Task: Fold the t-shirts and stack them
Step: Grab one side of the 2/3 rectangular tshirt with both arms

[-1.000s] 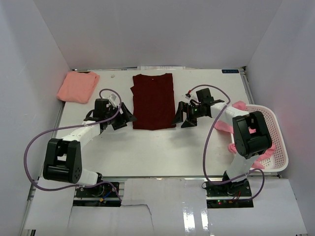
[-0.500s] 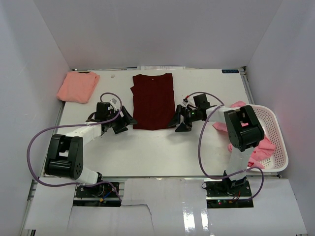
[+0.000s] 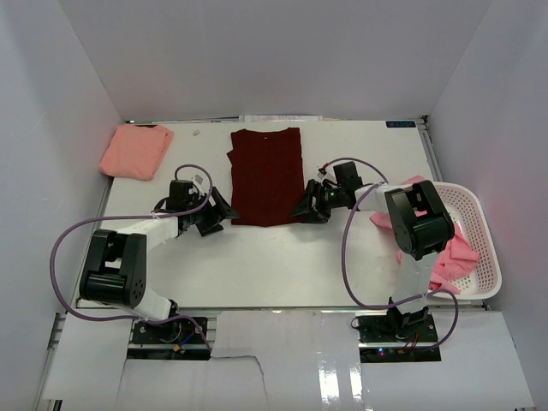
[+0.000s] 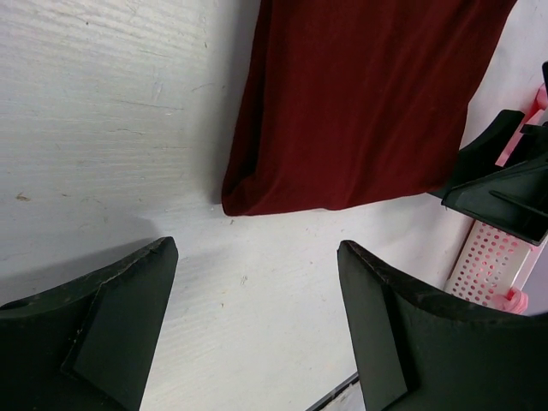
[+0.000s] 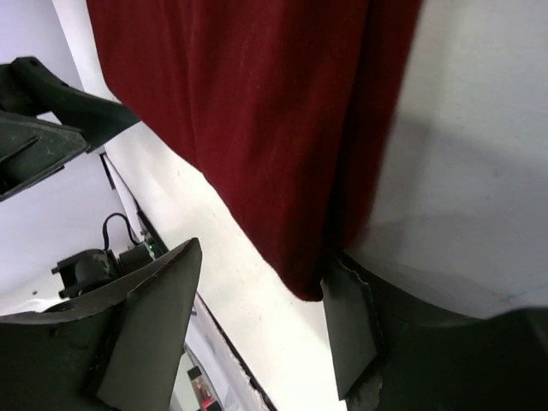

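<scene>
White walls (image 3: 274, 51) close in the white tabletop (image 3: 274, 257) on three sides, so you have room only toward the near edge.

Your left arm runs low from its base and bends rightward. Its left gripper (image 3: 218, 210) points at the near left corner of the dark maroon cotton t-shirt (image 3: 267, 175). The left wrist view shows the claw released: both fingers are spread, nothing is between them but bare table, and the corner lies just ahead, not touched.

Your right arm stands with its elbow raised beside the white plastic mesh basket (image 3: 485, 257), forearm stretched leftward and low. The right gripper (image 3: 304, 205) sits at the shirt's near right corner. Its fingers stand apart on either side of that corner. One finger is right against the hem and the cloth is not pinched.

That maroon shirt lies flat as a long narrow rectangle in the middle of the table, its collar toward the far wall. A folded salmon-pink t-shirt (image 3: 135, 151) rests in the far left corner, well apart from it. Brighter pink t-shirts (image 3: 449, 257) spill over the basket's rim on the right.

Bare table stretches between the maroon hem and the arm bases, and again between the two folded shirts. The basket crowds your right elbow, and purple cables (image 3: 351, 257) loop beside each arm.

A small blue label (image 3: 400, 124) sits on the far right edge; its writing is too small to read.
</scene>
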You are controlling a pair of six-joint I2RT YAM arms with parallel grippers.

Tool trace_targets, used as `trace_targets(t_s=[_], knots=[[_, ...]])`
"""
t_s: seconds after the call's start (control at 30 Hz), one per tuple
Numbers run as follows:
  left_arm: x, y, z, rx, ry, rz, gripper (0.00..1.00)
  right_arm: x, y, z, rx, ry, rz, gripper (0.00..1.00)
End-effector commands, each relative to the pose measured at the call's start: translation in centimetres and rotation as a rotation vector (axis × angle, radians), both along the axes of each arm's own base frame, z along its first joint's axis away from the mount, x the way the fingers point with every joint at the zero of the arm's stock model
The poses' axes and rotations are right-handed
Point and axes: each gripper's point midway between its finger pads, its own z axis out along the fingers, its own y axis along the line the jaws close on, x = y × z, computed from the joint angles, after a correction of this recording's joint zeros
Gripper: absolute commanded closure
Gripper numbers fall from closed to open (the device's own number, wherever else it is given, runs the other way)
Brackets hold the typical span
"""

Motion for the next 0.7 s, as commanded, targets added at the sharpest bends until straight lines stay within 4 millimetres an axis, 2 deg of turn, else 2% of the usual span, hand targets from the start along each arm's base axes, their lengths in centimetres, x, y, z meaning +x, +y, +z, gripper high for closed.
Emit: trace_targets(t_s=[0.0, 0.1, 0.13, 0.2, 0.23, 0.67], knots=[[0.4, 0.4, 0.7, 0.006, -0.034, 0.021, 0.14, 0.9, -1.2, -2.7, -0.116, -0.021, -0.068, 0.37], [0.2, 0.4, 0.5, -0.001, -0.024, 0.028, 0.13, 1.0, -1.3, -2.9, -0.122, -0.019, -0.073, 0.49], [0.2, 0.3, 0.3, -0.006, -0.02, 0.029, 0.14, 1.0, -1.3, -3.0, -0.123, -0.017, -0.073, 0.61], [-0.1, 0.3, -0.2, -0.011, -0.009, 0.034, 0.13, 1.0, -1.2, -3.0, -0.116, -0.021, -0.07, 0.76], [-0.1, 0.3, -0.4, -0.015, 0.001, 0.042, 0.14, 1.0, -1.1, -3.3, -0.117, -0.017, -0.065, 0.91], [-1.6, 0.8, -4.9, 0.016, 0.094, 0.2, 0.16, 1.4, -0.5, -2.5, -0.101, -0.026, -0.057, 0.92]])
